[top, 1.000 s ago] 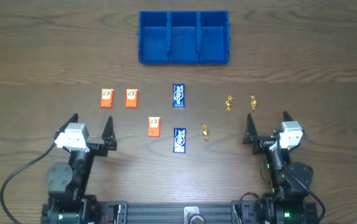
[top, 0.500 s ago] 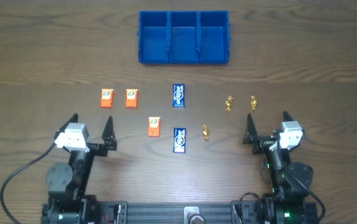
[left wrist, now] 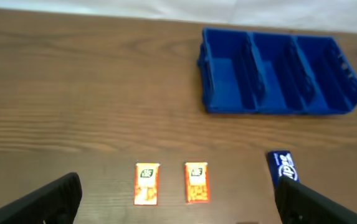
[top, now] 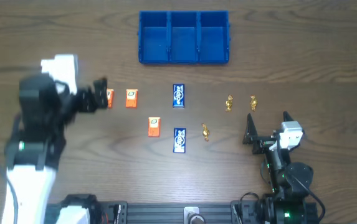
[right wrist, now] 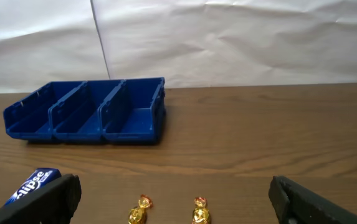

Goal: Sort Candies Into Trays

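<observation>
Top view: left gripper (top: 97, 96) is out over the tabletop (top: 315, 68), right at the far-left orange candy (top: 108, 98) and partly covering it. Second orange candy (top: 131, 98) is just beside that one. Third orange candy (top: 154, 126) lies nearer the bases. Blue tray (top: 184, 61), 3 compartments, no candy in it yet, well apart up the pic. Right gripper (top: 268, 124) sits by its base, fingers spread, nothing held. It's the nearer arm for the gold candy (top: 253, 102). Left arm is clearly nearer the orange ones.

Left wrist view: fingers (left wrist: 47, 202) released wide, holding nothing. Far-left orange candy (left wrist: 147, 183) and second orange candy (left wrist: 197, 182) lie ahead, between the fingers, side by side but apart. Long axes parallel, pointing toward the tray (left wrist: 278, 102), i.e. across the closing line, so a pinch would land on the long sides. Gap's midline falls between the two, so I'd guess a sideways shift is needed to straddle just one.

Right wrist view: fingers (right wrist: 47, 199) spread, empty. Gold candy (right wrist: 200, 210) ahead, inside the gap. Tray (right wrist: 88, 134) far beyond.
</observation>
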`<action>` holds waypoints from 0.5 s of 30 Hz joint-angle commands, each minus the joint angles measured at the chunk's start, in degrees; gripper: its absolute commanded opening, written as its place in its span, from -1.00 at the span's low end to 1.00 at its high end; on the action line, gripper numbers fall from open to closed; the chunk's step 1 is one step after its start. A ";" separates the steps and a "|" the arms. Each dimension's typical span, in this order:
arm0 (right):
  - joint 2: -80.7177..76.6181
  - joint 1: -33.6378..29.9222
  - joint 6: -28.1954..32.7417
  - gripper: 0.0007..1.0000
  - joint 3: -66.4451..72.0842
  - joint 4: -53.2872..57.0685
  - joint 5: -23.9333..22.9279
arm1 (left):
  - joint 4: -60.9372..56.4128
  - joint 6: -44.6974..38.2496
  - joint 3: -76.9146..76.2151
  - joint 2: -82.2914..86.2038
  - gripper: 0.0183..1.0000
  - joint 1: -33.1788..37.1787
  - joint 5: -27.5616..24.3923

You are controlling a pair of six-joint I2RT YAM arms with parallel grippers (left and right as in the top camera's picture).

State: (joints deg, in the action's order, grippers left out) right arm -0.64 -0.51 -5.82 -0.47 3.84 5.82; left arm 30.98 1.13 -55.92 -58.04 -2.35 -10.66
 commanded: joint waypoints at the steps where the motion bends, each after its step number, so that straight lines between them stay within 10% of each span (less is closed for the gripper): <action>1: 0.37 0.02 -0.09 1.00 0.00 0.42 0.28 | 6.08 -3.98 -10.43 -19.63 0.99 0.09 -0.79; 15: 0.37 0.02 -0.09 1.00 0.00 0.42 0.28 | 3.21 -8.87 -10.54 -44.02 1.00 0.22 -0.24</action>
State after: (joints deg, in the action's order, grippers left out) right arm -0.62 -0.51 -5.82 -0.47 3.84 5.80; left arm 34.35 -5.87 -66.00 -99.66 -2.35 -10.66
